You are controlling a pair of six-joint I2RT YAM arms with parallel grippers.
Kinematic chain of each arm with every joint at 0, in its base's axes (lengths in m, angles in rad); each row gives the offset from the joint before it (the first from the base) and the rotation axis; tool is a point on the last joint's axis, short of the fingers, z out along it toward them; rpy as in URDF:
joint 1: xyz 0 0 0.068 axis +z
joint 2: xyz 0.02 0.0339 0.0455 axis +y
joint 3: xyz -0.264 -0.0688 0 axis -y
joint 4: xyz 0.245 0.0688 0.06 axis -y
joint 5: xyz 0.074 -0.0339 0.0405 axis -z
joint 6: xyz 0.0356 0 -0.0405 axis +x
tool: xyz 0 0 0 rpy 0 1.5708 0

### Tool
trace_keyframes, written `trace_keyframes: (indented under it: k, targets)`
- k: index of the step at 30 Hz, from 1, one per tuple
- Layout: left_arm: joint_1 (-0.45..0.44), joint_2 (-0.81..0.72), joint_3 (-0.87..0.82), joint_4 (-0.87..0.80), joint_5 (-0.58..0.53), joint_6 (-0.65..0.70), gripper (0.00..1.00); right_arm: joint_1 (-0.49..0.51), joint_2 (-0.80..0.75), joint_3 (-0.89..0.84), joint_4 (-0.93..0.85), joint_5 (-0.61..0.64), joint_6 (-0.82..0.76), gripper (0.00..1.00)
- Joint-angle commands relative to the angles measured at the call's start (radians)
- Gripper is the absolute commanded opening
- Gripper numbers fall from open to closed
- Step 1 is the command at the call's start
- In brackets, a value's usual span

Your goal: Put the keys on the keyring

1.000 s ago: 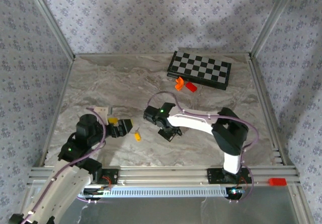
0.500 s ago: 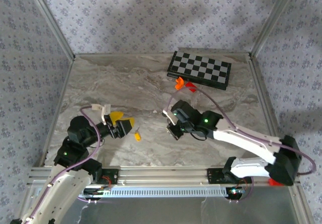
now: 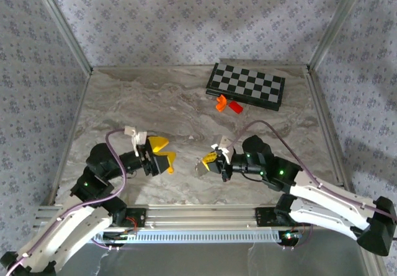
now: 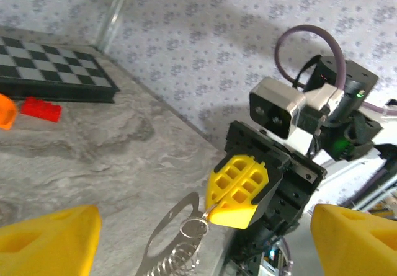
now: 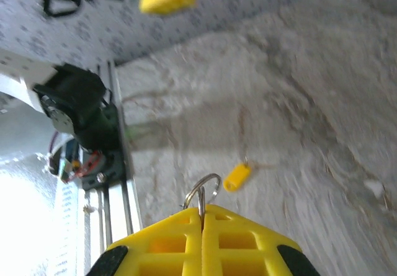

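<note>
Fingers on the right gripper (image 5: 201, 213) pinch the keyring (image 5: 203, 192); the spread, empty left gripper (image 3: 163, 152) should take the key (image 5: 236, 177) squarely by its head.

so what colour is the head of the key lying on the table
Yellow; the key shows best in the right wrist view.

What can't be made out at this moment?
- Key: right wrist view, small and blurred; its blade is unreadable.
- Keyring: same view, lower part hidden between the right end effector's fingers.
- Left end effector: fingers cut off by the bottom edge in left wrist view.
</note>
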Motion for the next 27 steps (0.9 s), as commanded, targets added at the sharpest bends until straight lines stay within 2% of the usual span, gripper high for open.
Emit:
trace_keyframes:
  k: [1, 9, 27]
  targets:
    - [-0.061, 0.026, 0.028, 0.099, 0.03, 0.056, 0.87, -0.004, -0.038, -0.024, 0.216, -0.081, -0.013, 0.0]
    - [-0.215, 0.144, 0.074, 0.144, 0.031, 0.159, 0.87, -0.004, -0.068, -0.04, 0.332, -0.115, -0.001, 0.0]
    - [-0.358, 0.283, 0.143, 0.178, 0.068, 0.204, 0.86, -0.003, -0.16, -0.073, 0.303, -0.006, -0.018, 0.0]
